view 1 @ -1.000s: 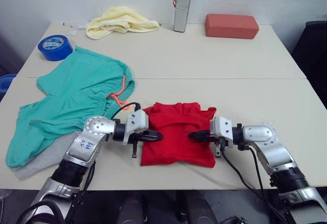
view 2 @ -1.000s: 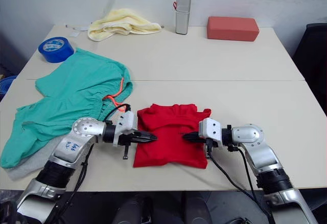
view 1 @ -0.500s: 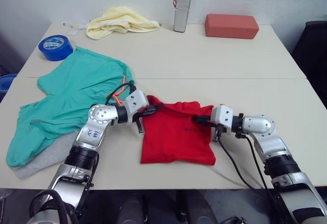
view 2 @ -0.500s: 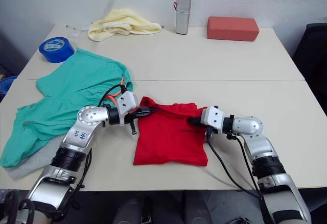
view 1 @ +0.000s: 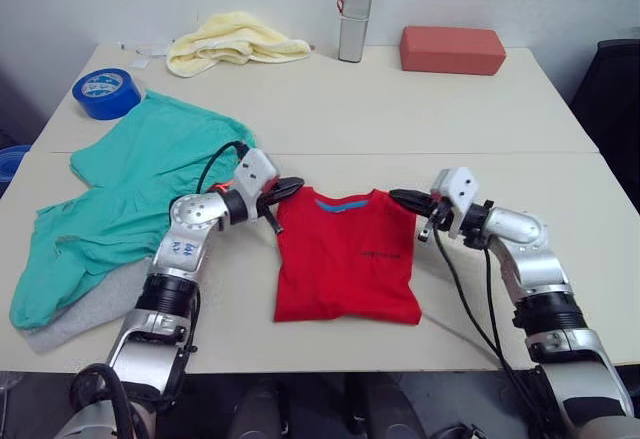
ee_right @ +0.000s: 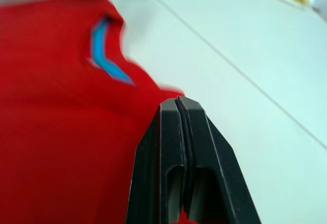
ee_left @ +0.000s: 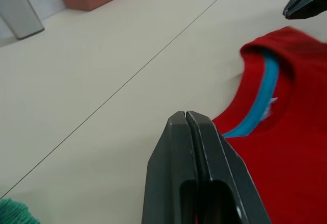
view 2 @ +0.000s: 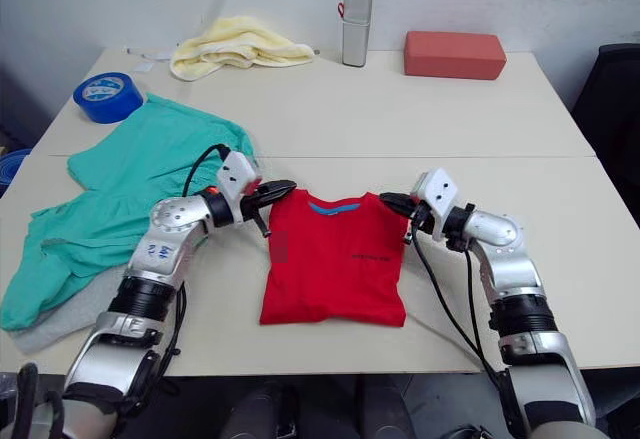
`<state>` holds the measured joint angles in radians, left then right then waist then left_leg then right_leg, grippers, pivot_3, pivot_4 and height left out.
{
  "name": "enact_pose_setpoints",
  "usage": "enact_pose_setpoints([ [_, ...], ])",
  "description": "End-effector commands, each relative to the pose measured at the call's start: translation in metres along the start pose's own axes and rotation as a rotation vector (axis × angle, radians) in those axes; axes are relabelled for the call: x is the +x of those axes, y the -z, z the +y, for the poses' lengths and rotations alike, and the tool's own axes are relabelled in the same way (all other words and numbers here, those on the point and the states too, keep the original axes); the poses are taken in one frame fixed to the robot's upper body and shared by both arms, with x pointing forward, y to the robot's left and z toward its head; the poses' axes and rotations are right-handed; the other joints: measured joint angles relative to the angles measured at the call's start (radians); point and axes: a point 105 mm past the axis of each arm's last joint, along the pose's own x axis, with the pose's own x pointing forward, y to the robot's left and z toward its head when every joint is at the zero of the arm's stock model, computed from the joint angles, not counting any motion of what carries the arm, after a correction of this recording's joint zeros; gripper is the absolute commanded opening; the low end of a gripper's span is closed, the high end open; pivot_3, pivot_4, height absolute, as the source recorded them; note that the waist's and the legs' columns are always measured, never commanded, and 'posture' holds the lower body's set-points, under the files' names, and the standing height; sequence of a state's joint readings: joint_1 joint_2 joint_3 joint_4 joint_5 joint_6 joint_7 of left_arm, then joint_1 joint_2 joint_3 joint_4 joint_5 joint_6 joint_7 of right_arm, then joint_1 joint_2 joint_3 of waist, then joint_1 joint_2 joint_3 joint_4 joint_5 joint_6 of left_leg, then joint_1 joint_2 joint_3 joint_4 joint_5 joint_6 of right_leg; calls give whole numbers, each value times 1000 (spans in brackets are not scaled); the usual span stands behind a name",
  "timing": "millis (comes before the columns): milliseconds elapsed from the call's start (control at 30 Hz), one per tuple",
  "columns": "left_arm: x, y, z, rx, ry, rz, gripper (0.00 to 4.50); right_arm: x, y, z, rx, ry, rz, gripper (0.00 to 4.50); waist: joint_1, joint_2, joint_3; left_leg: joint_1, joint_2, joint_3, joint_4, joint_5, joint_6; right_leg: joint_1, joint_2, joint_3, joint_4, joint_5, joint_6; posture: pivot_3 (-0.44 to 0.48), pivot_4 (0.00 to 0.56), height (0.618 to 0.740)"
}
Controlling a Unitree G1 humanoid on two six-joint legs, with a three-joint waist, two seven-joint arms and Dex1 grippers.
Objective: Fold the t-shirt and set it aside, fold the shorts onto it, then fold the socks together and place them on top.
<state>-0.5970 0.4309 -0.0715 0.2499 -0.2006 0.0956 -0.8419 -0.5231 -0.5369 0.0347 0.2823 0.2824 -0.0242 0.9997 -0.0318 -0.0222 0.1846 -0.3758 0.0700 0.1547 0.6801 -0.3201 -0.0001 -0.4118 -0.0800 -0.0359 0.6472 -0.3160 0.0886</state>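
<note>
T-shirt (view 1: 346, 254) flat on table (view 1: 420, 119), both pincers pinching its shoulders

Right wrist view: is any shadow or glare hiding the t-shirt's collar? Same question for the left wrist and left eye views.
Right wrist view: light falls evenly on the t-shirt, the blue neck label is unshadowed, and there is no glare. Left wrist view: the collar is just as plainly lit. Left eye view: only faint shadows lie on the table beside the arms, none across the t-shirt.
</note>
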Motion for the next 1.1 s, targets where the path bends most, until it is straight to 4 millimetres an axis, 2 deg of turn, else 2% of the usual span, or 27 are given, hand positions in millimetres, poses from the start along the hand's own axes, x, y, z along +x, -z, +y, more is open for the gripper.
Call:
enact_pose_setpoints([
  [33, -7, -16, -59, 20, 329, -46, 24, 11, -12, 44, 55, -184, -23, 0, 2, 0, 0, 0, 1, 0, 0, 0, -1, 0, 0, 0, 0, 0, 0, 0, 150, 740],
  [133, -1, 5, -75, -38, 326, 45, 24, 16, 4, 63, 85, -217, 41, 0, 5, 0, 0, 1, -1, 0, 1, 0, 0, 1, 0, 0, -1, 0, 0, 0, 150, 740],
  [267, 10, 19, -86, -100, 271, 92, 24, 15, 31, 69, 115, -191, 124, 0, 7, 0, 0, 0, -6, -2, 1, 0, 3, 1, -1, 0, 0, 1, 1, 0, 150, 740],
  [367, 5, 38, -95, -149, 283, 187, 24, 4, 49, 71, 127, -197, 182, 0, 5, 0, 0, 0, -5, -2, 1, 0, 4, 2, -2, 0, -1, 1, 2, 0, 150, 740],
  [600, -28, 67, -86, -180, 203, 346, 24, -31, 59, 31, 148, -11, 212, 0, 4, 0, -1, 5, -4, -2, 0, -1, 3, 6, -5, 0, -3, 1, 1, 0, 150, 740],
  [667, -29, 64, -81, -174, 179, 309, 24, -40, 63, 19, 165, 61, 210, 0, 3, 0, -1, 7, -4, -3, 0, -1, 3, 8, -7, -1, -3, 1, 1, 0, 150, 740],
  [733, -23, 42, -75, -172, 160, 176, 24, -45, 59, 10, 185, 109, 180, 0, 3, 0, -1, 7, -4, -5, -1, -1, 3, 10, -9, -1, -3, 0, 0, 0, 150, 740],
  [833, -20, 18, -69, -153, 169, 42, 24, -45, 43, 6, 196, 101, 85, 0, 4, 0, -1, 5, -5, -7, -1, -1, 3, 9, -10, 0, -3, 0, 0, 0, 150, 740],
  [900, -19, 6, -68, -164, 192, -20, 24, -42, 32, 10, 198, 66, 34, 0, 4, 0, 0, 4, -5, -7, -1, -1, 3, 8, -10, 0, -3, 0, 0, 0, 150, 740],
  [967, -13, -2, -62, -164, 184, -53, 24, -32, 19, 24, 207, -33, -14, 0, 4, 0, 0, 3, -5, -7, -2, -1, 3, 7, -10, -1, -3, 0, 0, 0, 150, 740],
  [1067, -3, 3, -56, -144, 163, -17, 24, -17, 17, 40, 203, -120, -2, 0, 3, 0, -1, 3, -5, -7, -1, -1, 3, 6, -9, -4, -3, 0, 0, 0, 150, 740],
  [1100, 2, 10, -52, -141, 144, 24, 24, -10, 19, 47, 194, -147, 5, 0, 3, 0, 0, 3, -5, -6, -2, -1, 3, 6, -8, -5, -3, 0, 0, 0, 150, 740],
])
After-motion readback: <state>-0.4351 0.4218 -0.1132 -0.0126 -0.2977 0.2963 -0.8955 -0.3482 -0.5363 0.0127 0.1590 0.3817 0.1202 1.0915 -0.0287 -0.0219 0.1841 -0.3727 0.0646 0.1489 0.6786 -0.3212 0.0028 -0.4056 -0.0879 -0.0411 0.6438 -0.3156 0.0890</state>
